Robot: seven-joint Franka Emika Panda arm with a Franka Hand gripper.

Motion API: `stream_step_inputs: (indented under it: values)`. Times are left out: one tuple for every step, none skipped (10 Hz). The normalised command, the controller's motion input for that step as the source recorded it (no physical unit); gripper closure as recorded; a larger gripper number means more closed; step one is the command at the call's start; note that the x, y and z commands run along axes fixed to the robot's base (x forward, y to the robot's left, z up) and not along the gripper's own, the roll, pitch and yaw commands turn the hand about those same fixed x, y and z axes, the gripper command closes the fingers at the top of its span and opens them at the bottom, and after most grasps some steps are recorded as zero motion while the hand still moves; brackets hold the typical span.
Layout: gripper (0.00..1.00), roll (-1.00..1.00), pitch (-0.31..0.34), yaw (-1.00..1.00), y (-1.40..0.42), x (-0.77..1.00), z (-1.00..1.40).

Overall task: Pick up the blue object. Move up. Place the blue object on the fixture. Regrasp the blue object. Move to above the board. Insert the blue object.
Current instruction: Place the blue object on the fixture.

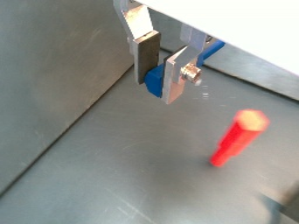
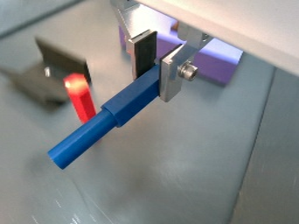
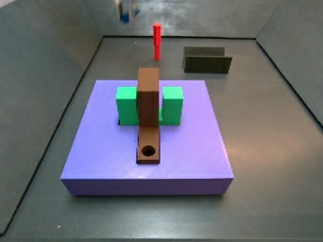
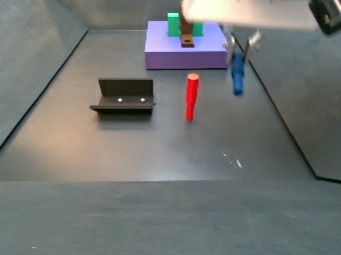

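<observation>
My gripper (image 2: 159, 63): I am hanging up in the air, over the grey floor (image 4: 160, 139), near the right side wall in a side view.

My fingers (image 2: 173, 72): I am squeezing them tight on the blue object (image 2: 105, 122). The flat plates are pressing on its top end from two sides.

Where the blue object is: it is off the floor, in my grip. In a side view it is hanging down from me (image 4: 237, 72), and nothing is touching its low end.

Its long way: it is pointing down and away from my fingers. Most of it is sticking out below them. In a wrist view only a small blue bit (image 1: 153, 81) is peeking out between the plates.

The fixture (image 4: 123, 98): it is sitting on the floor, well apart from me. The red peg (image 4: 192, 97) is standing between us.

The board (image 3: 149, 142): it is behind me in a side view, with the green block (image 3: 171, 104) and the brown bar (image 3: 147, 112) on it.

What matters next: I think I am carrying the blue object to the fixture. It lies to the side of me, past the red peg. The blue object is hanging low, so I am guessing I need to pass clear of the red peg.
</observation>
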Motion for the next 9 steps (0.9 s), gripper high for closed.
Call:
stream_step_inputs:
  values:
    - [1.0, -0.73, 0.0, -0.49, 0.14, 0.71, 0.94]
    - [1.0, -0.72, 0.0, -0.38, 0.12, 0.85, 0.89]
    - [1.0, -0.43, 0.211, -0.01, 0.0, 1.0, 0.59]
    - [1.0, -0.37, 0.26, 0.0, 0.01, 0.99, 0.51]
    - [1.0, -0.46, 0.223, 0.0, 0.0, 1.0, 0.46]
    - [1.0, -0.52, 0.149, -0.01, -0.11, 1.0, 0.42]
    - [1.0, -0.54, 0.129, -0.01, -0.12, 1.0, 0.41]
    - [1.0, -0.57, 0.117, -0.01, -0.13, 0.99, 0.39]
    - [1.0, -0.62, 0.1, -0.03, -0.1, 1.0, 0.27]
